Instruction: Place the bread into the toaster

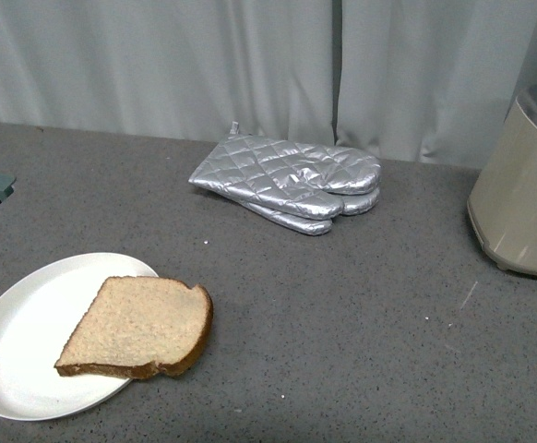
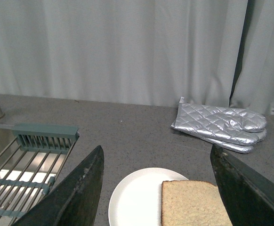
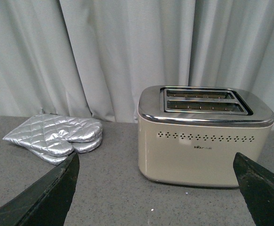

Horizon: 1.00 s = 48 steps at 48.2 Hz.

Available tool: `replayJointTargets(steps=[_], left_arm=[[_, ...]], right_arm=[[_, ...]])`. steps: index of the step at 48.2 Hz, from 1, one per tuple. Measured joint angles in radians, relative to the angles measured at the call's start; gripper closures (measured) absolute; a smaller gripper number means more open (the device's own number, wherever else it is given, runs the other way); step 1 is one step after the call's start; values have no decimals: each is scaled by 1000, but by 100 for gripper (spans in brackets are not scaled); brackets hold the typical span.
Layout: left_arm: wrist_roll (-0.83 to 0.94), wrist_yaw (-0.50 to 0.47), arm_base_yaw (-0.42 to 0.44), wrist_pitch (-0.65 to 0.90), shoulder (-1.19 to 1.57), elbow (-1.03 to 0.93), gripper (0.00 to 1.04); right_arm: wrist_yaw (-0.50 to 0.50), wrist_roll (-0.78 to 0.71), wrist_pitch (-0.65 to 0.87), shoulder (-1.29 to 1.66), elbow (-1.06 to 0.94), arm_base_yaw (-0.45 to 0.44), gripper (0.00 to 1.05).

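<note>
A tan slice of bread point(image 1: 137, 328) with a brown crust lies on the white plate point(image 1: 19, 355) at the front left, its right corner hanging over the rim. The beige toaster point(image 1: 522, 198) with a silver top stands at the right edge of the counter. In the left wrist view the bread point(image 2: 193, 205) and plate point(image 2: 137, 200) lie between and beyond my left gripper point(image 2: 158, 188), which is open and holds nothing. In the right wrist view the toaster point(image 3: 203, 136) shows two empty slots, and my right gripper point(image 3: 156, 190) is open short of it. Neither arm shows in the front view.
Quilted silver oven mitts point(image 1: 292, 183) lie at the back middle of the grey counter point(image 1: 342, 323). A green dish rack point(image 2: 28, 160) over a sink sits at the far left. A grey curtain point(image 1: 250, 65) closes the back.
</note>
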State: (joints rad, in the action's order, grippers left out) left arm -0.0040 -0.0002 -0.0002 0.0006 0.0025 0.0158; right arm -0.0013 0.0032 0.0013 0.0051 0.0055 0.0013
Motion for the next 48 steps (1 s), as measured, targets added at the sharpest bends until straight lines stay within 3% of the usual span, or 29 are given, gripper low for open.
replayJointTargets(steps=[27, 32, 42, 48], left_arm=[[0, 0, 0, 0, 0, 0, 33], [0, 0, 0, 0, 0, 0, 39], [0, 0, 0, 0, 0, 0, 31], [0, 0, 0, 0, 0, 0, 33]], right_arm=[[0, 0, 0, 0, 0, 0, 9], [0, 0, 0, 0, 0, 0, 9], [0, 0, 0, 0, 0, 0, 9], [0, 0, 0, 0, 0, 0, 9]])
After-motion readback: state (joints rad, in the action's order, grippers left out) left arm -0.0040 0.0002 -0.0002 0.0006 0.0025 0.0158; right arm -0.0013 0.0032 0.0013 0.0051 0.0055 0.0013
